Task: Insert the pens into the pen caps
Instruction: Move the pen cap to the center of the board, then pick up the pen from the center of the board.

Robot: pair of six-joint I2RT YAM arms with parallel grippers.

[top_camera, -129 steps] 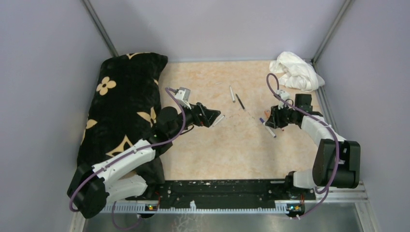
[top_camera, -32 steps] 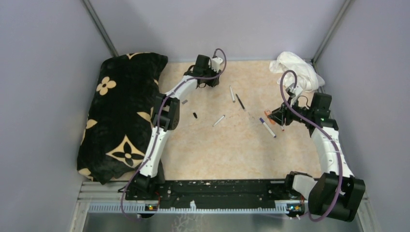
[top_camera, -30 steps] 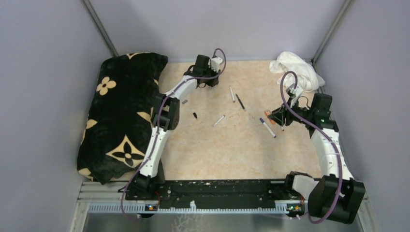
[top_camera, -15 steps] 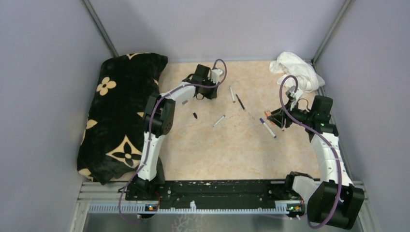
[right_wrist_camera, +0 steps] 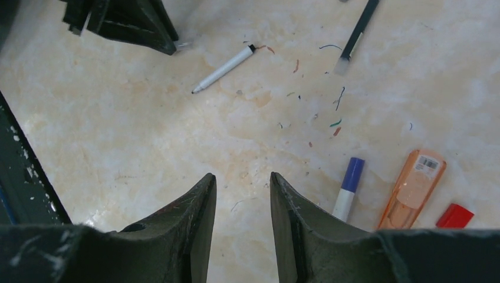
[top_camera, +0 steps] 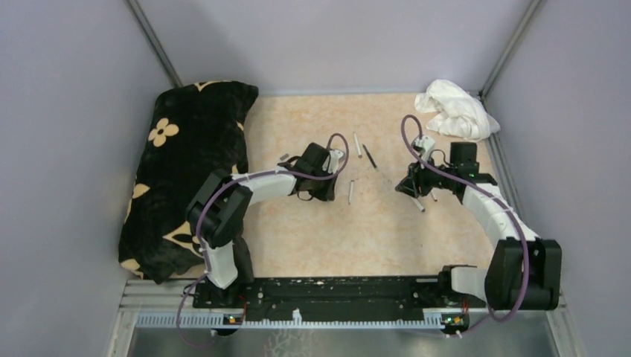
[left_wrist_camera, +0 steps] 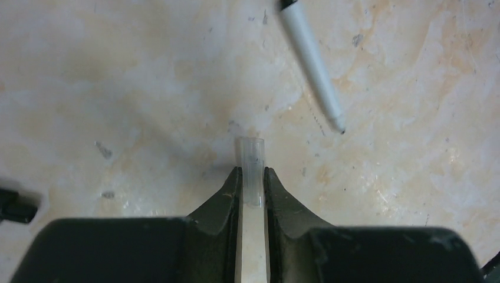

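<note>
Marbled beige tabletop (top_camera: 372, 230), ink-flecked; lilac walls (top_camera: 335, 44). Left jaws pinch clear cap (left_wrist_camera: 250, 158); right jaws apart, empty.

One cap gripped, others flat.
Clear cap (left_wrist_camera: 250, 154) pinched in the left gripper (left_wrist_camera: 252, 174), white pen (left_wrist_camera: 311, 65) just beyond; blue-ended pen (right_wrist_camera: 348, 191), orange highlighter (right_wrist_camera: 413, 188) and red cap (right_wrist_camera: 454, 216) lie side by side.

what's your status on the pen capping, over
Left gripper shut on clear cap, white pen just ahead. Right gripper open, empty; blue-ended pen, orange highlighter close by. Nothing between cap and pen.
</note>
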